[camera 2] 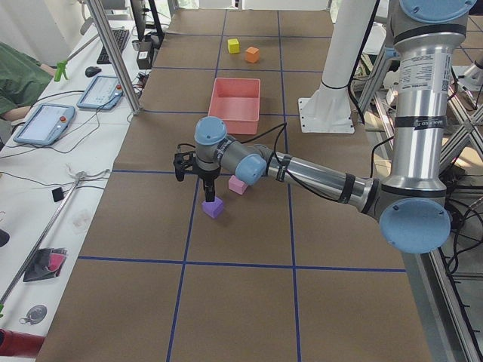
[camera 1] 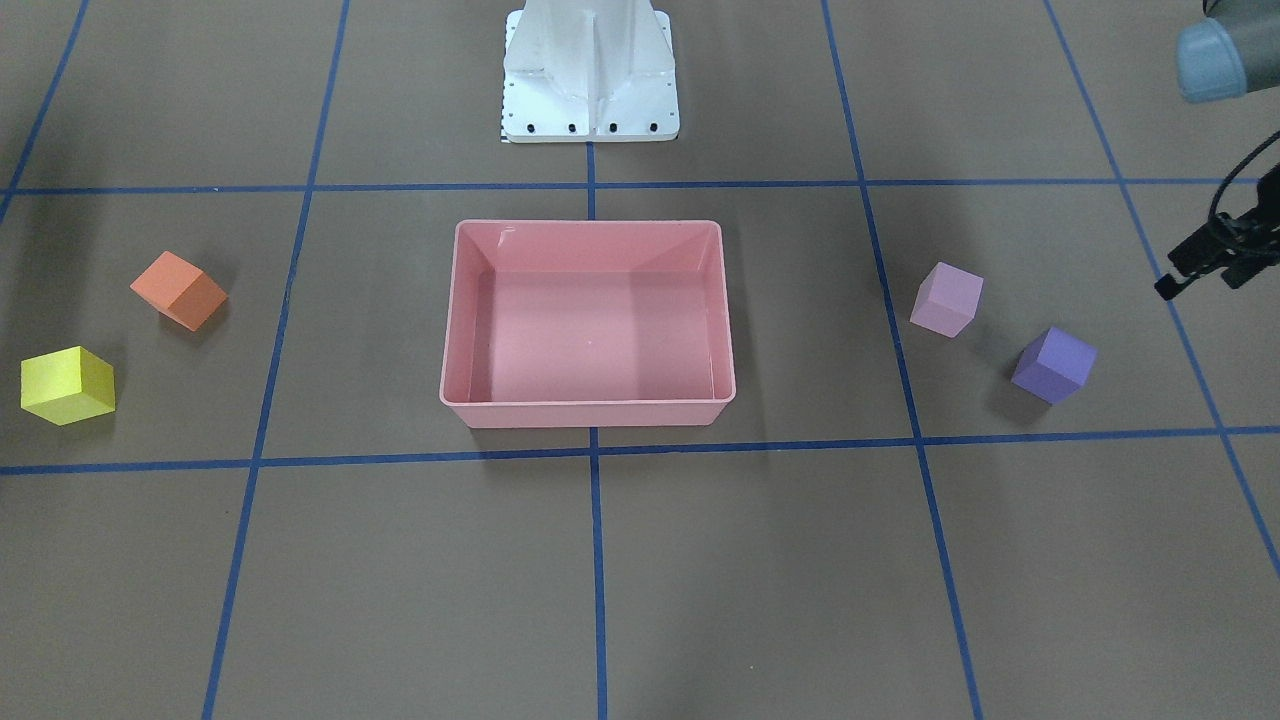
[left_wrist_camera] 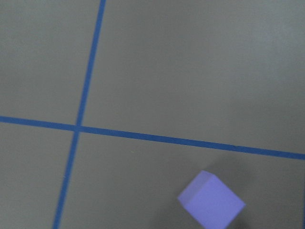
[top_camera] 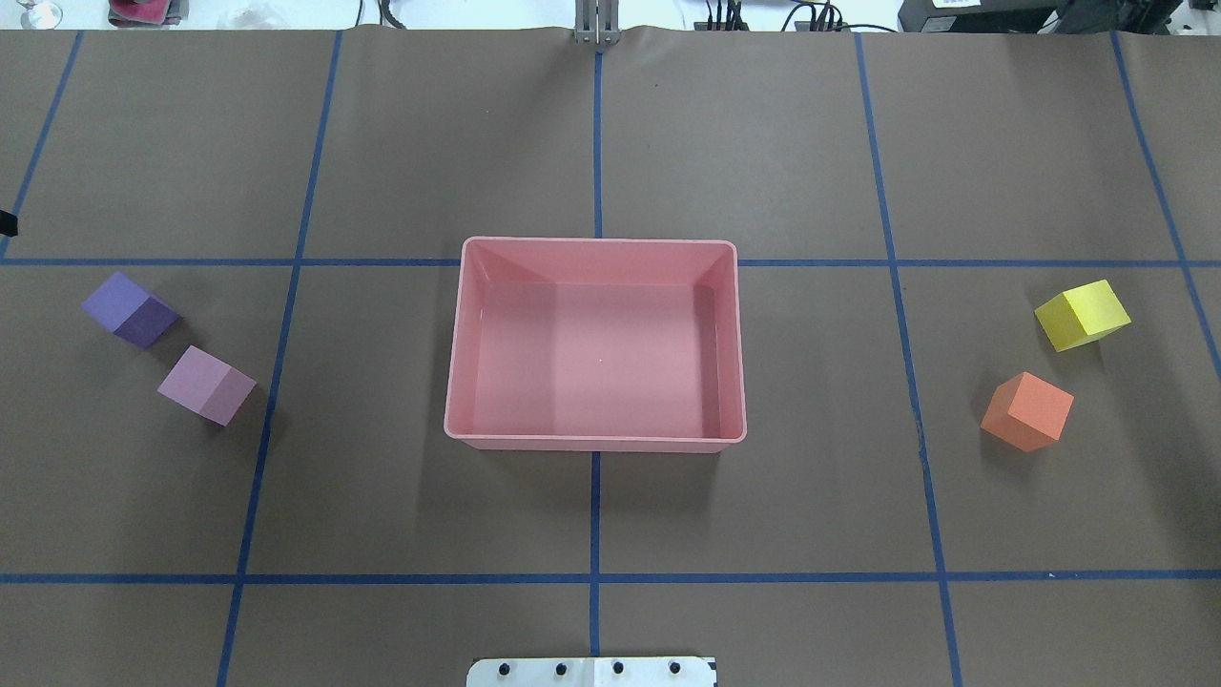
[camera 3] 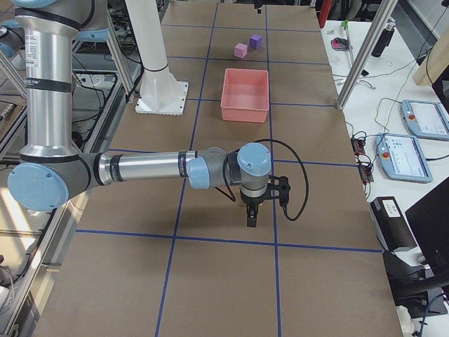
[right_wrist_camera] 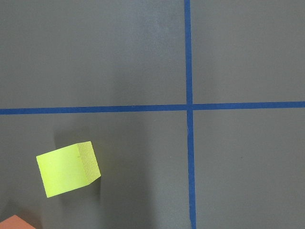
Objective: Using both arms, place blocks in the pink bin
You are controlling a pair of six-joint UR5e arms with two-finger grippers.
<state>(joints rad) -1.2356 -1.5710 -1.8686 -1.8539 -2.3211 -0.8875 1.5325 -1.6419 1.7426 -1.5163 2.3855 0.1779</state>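
The pink bin (top_camera: 599,241) stands empty at the table's middle. The purple block (top_camera: 130,309) and the pale pink-lilac block (top_camera: 206,385) lie on the robot's left; the yellow block (top_camera: 1083,315) and the orange block (top_camera: 1027,411) lie on its right. My left gripper (camera 2: 209,194) hangs just above and beside the purple block (camera 2: 213,207); only part of it shows at the front view's edge (camera 1: 1200,262), but it is open. My right gripper (camera 3: 251,217) hangs over bare table, well short of the yellow block (right_wrist_camera: 68,168); it is open.
The white pedestal (camera 1: 590,70) stands behind the bin. Blue tape lines grid the brown table. A side desk with tablets (camera 2: 45,121), an aluminium post (camera 2: 113,53) and a seated person lie beyond the table's far edge.
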